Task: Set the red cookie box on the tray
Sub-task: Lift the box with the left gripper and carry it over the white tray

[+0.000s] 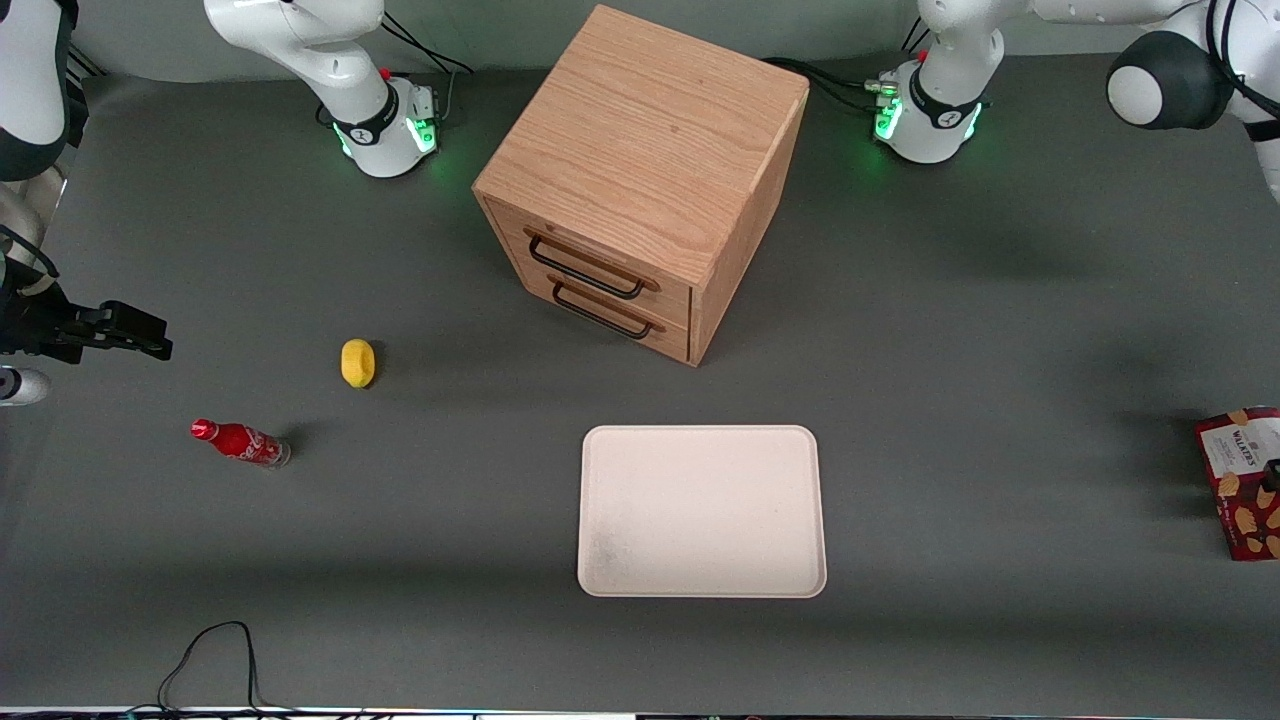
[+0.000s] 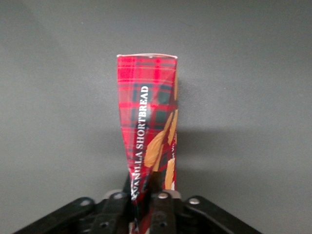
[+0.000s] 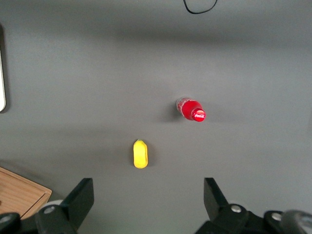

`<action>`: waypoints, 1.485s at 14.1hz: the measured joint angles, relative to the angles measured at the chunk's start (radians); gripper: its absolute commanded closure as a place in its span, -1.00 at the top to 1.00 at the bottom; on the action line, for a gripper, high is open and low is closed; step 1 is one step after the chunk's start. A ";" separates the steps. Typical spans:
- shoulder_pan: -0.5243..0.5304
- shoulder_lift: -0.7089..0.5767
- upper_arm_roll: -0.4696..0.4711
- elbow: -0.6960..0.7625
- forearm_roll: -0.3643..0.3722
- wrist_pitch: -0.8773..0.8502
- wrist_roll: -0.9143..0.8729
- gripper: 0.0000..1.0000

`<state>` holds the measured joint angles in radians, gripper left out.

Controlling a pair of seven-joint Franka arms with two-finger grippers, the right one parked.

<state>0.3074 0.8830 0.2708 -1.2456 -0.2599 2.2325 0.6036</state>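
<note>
While my claw (image 2: pixel 146 207) is clamped on the red cookie box (image 2: pixel 148 122), lifted off the counter (image 1: pixel 1000 330), the tray (image 1: pixel 702 585) sits well apart, awaiting it

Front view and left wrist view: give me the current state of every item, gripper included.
red cookie box: held in the gripper, not on the tray, toward the working arm's end of the table.
gripper: shut on the box's broad sides.
tray: flat on the table, nothing on it.
drawer cabinet: both drawers closed.
soda bottle: lying on its side.
lemon: resting on the table.
</note>
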 measured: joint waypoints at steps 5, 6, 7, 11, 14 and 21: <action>-0.024 -0.066 -0.006 0.033 0.082 -0.140 0.001 -1.00; -0.041 -0.113 -0.010 0.039 0.089 -0.218 0.001 -1.00; -0.066 -0.169 -0.015 0.038 0.092 -0.288 0.001 -1.00; -0.208 -0.363 -0.061 0.022 0.098 -0.506 -0.085 -1.00; -0.326 -0.420 -0.110 0.021 0.101 -0.589 -0.302 -1.00; -0.542 -0.353 -0.340 0.052 0.217 -0.458 -0.849 -1.00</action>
<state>-0.2342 0.5303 -0.0696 -1.1937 -0.0427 1.7747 -0.2454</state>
